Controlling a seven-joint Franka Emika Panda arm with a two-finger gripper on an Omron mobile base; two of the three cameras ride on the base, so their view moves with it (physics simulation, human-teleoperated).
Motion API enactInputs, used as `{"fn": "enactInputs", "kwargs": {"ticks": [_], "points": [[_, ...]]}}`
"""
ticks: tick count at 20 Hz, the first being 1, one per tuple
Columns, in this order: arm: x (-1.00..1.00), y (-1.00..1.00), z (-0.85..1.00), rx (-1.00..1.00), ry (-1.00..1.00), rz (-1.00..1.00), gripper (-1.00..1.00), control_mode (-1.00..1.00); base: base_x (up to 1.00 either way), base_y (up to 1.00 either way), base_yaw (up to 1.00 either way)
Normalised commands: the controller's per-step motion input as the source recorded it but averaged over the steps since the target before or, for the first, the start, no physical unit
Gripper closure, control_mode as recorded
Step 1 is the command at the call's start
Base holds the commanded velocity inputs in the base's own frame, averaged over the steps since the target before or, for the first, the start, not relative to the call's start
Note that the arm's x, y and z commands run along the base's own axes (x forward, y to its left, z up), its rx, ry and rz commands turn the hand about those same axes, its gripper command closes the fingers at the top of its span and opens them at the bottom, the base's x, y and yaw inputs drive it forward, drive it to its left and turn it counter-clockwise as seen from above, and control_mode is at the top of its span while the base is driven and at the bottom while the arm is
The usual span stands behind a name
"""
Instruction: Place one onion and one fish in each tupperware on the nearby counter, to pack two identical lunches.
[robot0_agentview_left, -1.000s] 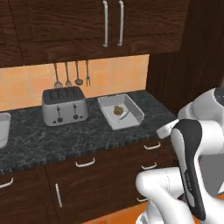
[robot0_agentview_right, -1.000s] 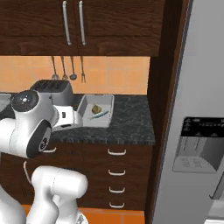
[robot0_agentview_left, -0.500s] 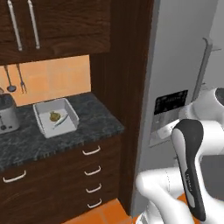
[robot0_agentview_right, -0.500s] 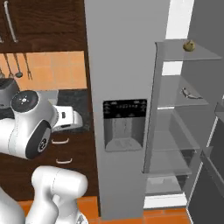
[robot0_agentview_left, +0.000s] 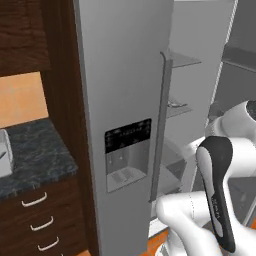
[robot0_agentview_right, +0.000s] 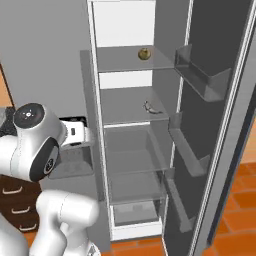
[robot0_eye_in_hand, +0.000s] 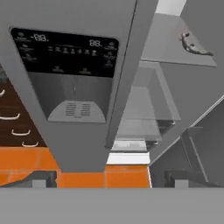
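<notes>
From the left of the base, the whole outlook has swung. A second ago the counter with its toaster and a tupperware faced the robot; now only the counter's (robot0_agentview_left: 35, 160) end shows, far off to the arm's left, and the grey fridge door (robot0_agentview_left: 125, 100) with its dispenser panel stands straight ahead. That is the base turning, not the kitchen moving.

From the right, the fridge (robot0_agentview_right: 127, 130) stands open ahead of the arm. An onion (robot0_agentview_right: 144, 53) sits on the top shelf, above and beyond the hand, and a fish (robot0_agentview_right: 151, 108) lies on the shelf below it. Half a second back they were small at the picture's right edge; now they are central, so I'd say the robot is going for the next ingredients.

Along the hand, the gripper (robot0_eye_in_hand: 109, 177) has its fingers spread wide and holds nothing. The dispenser is dead ahead, and the fish (robot0_eye_in_hand: 192, 45) lies up and to the right, well apart from the tips.
</notes>
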Motion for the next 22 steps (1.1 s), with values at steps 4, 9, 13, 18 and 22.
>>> {"fn": "enactInputs", "kwargs": {"ticks": [4,9,13,18,22], "points": [[0.0,0.0,0.0,0.0,0.0,0.0,-1.0,1.0,0.49,-0.68,0.0],[0.0,0.0,0.0,0.0,0.0,0.0,-1.0,1.0,0.78,-0.16,0.06],[0.0,0.0,0.0,0.0,0.0,0.0,-1.0,1.0,1.0,0.0,0.22],[0.0,0.0,0.0,0.0,0.0,0.0,-1.0,1.0,0.5,-0.25,0.19],[0.0,0.0,0.0,0.0,0.0,0.0,-1.0,1.0,0.35,-0.29,0.09]]}}
